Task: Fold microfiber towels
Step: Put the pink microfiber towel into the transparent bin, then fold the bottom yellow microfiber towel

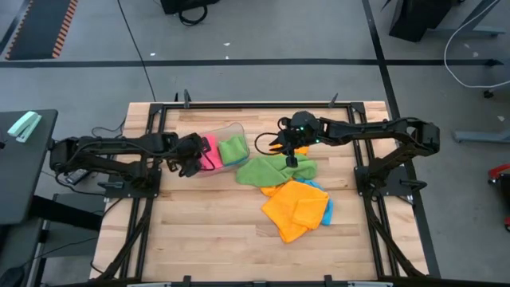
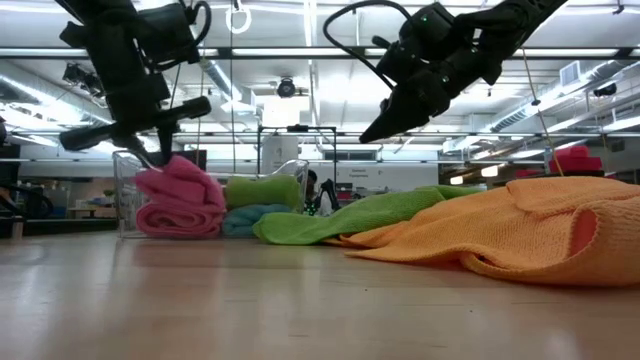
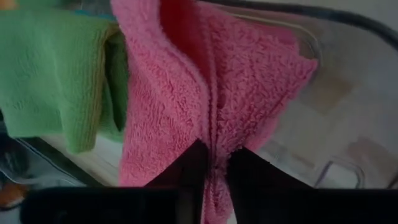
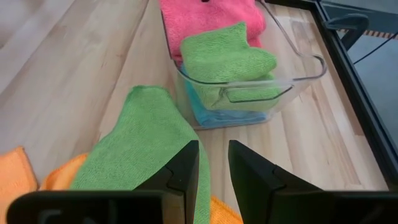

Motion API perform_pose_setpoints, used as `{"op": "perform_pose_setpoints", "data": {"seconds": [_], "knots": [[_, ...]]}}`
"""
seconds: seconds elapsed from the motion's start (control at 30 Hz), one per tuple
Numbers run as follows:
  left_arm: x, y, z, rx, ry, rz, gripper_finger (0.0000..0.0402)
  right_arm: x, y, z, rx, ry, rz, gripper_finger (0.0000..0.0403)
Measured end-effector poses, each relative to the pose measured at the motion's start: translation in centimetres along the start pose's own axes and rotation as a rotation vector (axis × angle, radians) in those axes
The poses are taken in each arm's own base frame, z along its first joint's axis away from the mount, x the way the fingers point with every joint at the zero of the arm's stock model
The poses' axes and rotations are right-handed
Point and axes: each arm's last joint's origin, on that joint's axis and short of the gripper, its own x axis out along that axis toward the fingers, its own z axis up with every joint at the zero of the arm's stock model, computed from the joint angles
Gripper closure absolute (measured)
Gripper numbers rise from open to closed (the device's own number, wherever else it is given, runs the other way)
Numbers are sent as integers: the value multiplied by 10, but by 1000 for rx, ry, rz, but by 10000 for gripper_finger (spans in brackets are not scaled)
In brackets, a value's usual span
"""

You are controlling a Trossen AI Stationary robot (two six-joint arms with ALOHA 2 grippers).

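A clear plastic tub point(image 1: 239, 127) at the table's far left-middle holds a pink towel point(image 1: 211, 153) and a folded green towel point(image 1: 233, 148) lying on a sky blue one point(image 4: 214, 111). My left gripper point(image 1: 194, 157) is over the tub, shut on the pink towel point(image 3: 186, 93). A loose green towel point(image 1: 267, 170) lies spread on the table, overlapping an orange towel point(image 1: 295, 209) that rests on a blue one point(image 1: 326, 209). My right gripper point(image 4: 213, 168) hangs narrowly open above the loose green towel point(image 4: 140, 146), with nothing between its fingers. My left gripper pinches a folded ridge of the pink towel point(image 3: 214, 146) between its two fingers point(image 3: 189, 171), several layers thick. The fingers come slanting down from the table's left side. The towel's bulk point(image 2: 180, 200) sits bunched inside the tub, below the fingers.
The tub's open rim and near wall point(image 4: 292, 78) face the table's middle. Bare wood point(image 1: 207, 231) lies near and left of the orange towel. A black frame rail point(image 1: 255, 104) runs along the far edge.
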Motion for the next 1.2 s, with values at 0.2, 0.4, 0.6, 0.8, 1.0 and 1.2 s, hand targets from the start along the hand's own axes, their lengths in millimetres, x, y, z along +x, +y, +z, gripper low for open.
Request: {"op": "perform_pose_setpoints", "data": {"seconds": [0.2, 0.4, 0.6, 0.8, 1.0, 1.2], "knots": [[-7, -4, 0, -98, -59, -21, 291, 0, 1, 1, -6, 2, -15, 307], [-29, 5, -4, -201, -74, -39, 276, 0, 1, 1, -11, -4, -18, 307], [-49, 30, -15, -475, -147, 48, 300, 0, 1, 2, -31, -8, -20, 307], [-38, 29, -29, -1034, -215, -34, 334, 1, 4, 3, -26, -10, -12, 307], [-16, 29, -25, -1446, -149, -154, 357, 2, 10, 6, -44, -23, 4, 307], [-1, 37, -15, -1620, -143, -185, 356, 3, 12, 12, -7, -85, 31, 307]]}}
